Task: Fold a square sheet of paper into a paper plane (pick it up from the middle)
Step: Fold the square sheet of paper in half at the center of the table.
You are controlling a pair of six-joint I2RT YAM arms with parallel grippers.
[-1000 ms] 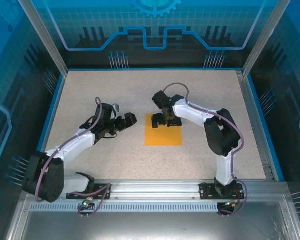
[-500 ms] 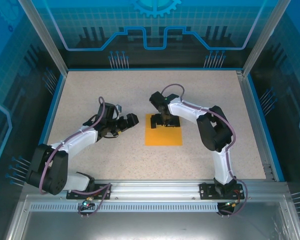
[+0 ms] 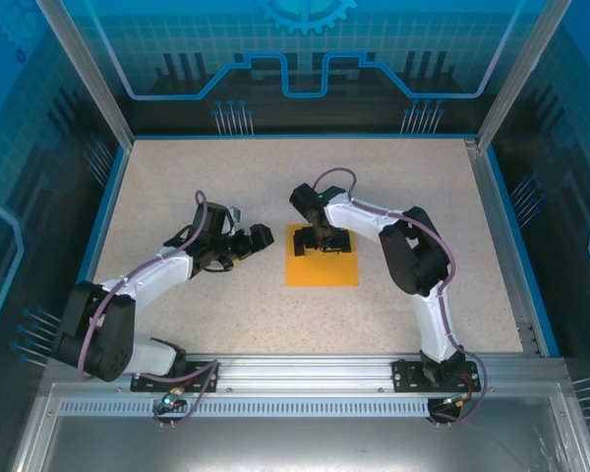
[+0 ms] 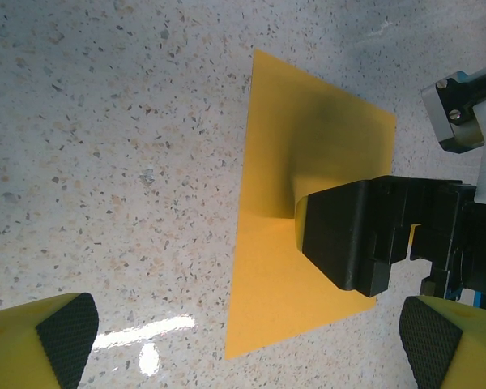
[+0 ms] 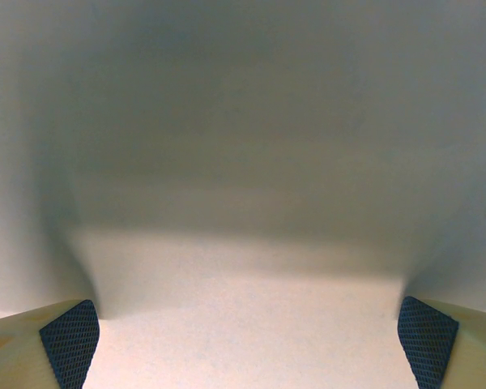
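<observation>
The square sheet of paper lies flat and orange on the speckled table, near the middle. My right gripper stands open over its far half, fingertips down on the paper. In the right wrist view the right gripper has pale paper spanning the wide gap between its pads. My left gripper is open just left of the sheet and apart from it. In the left wrist view the left gripper looks at the sheet, which lies flat beneath the right gripper's black finger. The paper plane is out of view.
The speckled table is bounded by a blue rim and glass enclosure walls. An aluminium rail carrying both arm bases runs along the near edge.
The right gripper has shifted slightly left on the sheet and its elbow has swung inward. The left arm has edged a little toward the sheet. The paper has stayed in place.
</observation>
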